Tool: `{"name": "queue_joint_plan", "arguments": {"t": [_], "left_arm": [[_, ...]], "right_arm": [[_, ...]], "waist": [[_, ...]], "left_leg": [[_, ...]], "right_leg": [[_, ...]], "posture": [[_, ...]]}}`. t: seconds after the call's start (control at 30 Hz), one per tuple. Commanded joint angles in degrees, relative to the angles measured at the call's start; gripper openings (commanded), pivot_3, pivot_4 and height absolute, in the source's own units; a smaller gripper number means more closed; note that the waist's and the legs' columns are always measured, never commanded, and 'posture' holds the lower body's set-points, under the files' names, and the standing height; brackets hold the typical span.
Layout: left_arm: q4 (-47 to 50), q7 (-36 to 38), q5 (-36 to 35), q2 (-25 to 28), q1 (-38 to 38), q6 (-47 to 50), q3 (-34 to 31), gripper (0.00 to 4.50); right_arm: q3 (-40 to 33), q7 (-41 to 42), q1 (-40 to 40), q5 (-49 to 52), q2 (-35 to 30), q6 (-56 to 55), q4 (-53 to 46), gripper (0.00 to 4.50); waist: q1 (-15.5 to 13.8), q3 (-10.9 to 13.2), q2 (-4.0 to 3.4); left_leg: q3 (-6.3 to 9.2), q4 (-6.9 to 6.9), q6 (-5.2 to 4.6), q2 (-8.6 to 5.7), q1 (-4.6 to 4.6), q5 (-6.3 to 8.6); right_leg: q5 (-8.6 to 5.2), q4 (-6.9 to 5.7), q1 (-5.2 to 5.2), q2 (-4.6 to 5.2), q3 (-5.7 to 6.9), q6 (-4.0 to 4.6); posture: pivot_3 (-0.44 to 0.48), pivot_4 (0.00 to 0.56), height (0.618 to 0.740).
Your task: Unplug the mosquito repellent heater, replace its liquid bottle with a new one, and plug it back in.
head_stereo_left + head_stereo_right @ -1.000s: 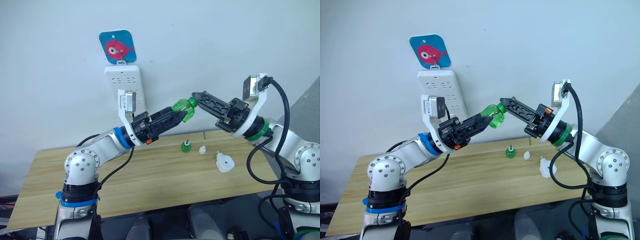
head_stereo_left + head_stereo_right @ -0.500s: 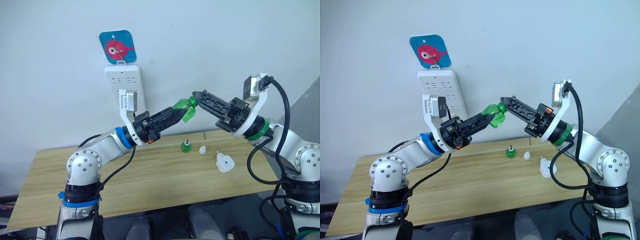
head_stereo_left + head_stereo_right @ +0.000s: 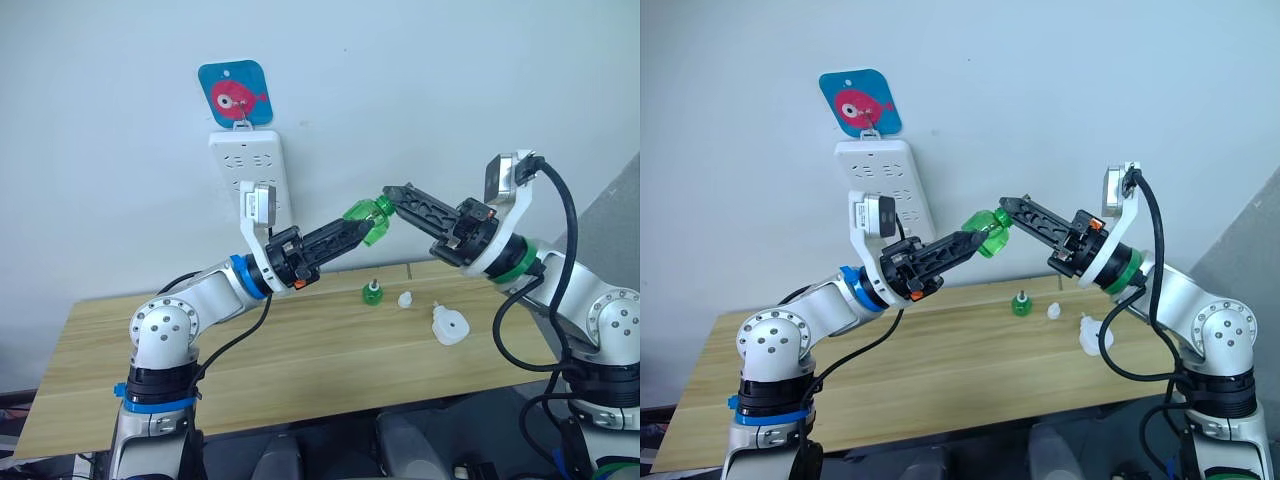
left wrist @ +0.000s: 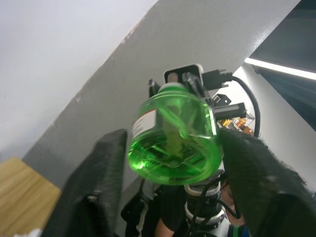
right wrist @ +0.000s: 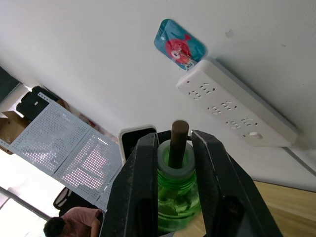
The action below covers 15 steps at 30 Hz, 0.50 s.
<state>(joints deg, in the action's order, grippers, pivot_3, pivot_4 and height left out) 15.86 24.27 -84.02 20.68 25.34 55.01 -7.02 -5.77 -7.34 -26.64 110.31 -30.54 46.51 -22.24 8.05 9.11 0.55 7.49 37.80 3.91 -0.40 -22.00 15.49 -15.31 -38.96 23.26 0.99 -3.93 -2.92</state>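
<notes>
**Green bottle between two tools, heater waiting below**

The left tool (image 3: 355, 234) had its fingers open around the green bottle's base; the right tool (image 3: 393, 199) pinched its neck. The heater (image 3: 449, 325) lay on the worktop (image 3: 250, 370), below the bottle. Light, slick plastic, probably best gripped around its body

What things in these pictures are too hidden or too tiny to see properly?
- The green bottle: in the head views both grippers cover its ends, so its label cannot be read.
- The small green bottle and the white cap on the table: too small in the head views to show detail.
- The heater: its prongs are too small to make out.
- The left gripper: whether its fingers touch the bottle is unclear.
</notes>
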Motion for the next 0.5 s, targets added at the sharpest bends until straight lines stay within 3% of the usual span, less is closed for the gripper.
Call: {"name": "queue_joint_plan", "arguments": {"t": [0.03, 0.5], "left_arm": [[2.02, 0.18, -0.19, 0.22, 0.6, -0.44, -0.12, 4.37], [3.39, -3.08, 0.53, -3.4, 0.5, -2.92, 0.62, 4.4]], "right_arm": [[-0.78, 0.86, -0.48, 0.97, -0.1, -1.26, -2.07, 0.67], [-0.48, 0.88, -0.48, 0.99, -0.09, -1.86, -2.04, 0.67]], "waist": [[-0.01, 0.0, 0.0], [-0.06, 0.0, 0.0]], "left_leg": [[0.0, 0.0, 0.0, 0.0, 0.0, 0.0], [-0.02, -0.01, 0.0, 0.0, 0.0, 0.0]], "right_leg": [[0.0, 0.0, 0.0, 0.0, 0.0, 0.0], [-0.01, 0.01, 0.0, 0.0, -0.02, -0.02]], "posture": [[-0.178, 0.107, 0.74], [-0.178, 0.107, 0.74]]}}
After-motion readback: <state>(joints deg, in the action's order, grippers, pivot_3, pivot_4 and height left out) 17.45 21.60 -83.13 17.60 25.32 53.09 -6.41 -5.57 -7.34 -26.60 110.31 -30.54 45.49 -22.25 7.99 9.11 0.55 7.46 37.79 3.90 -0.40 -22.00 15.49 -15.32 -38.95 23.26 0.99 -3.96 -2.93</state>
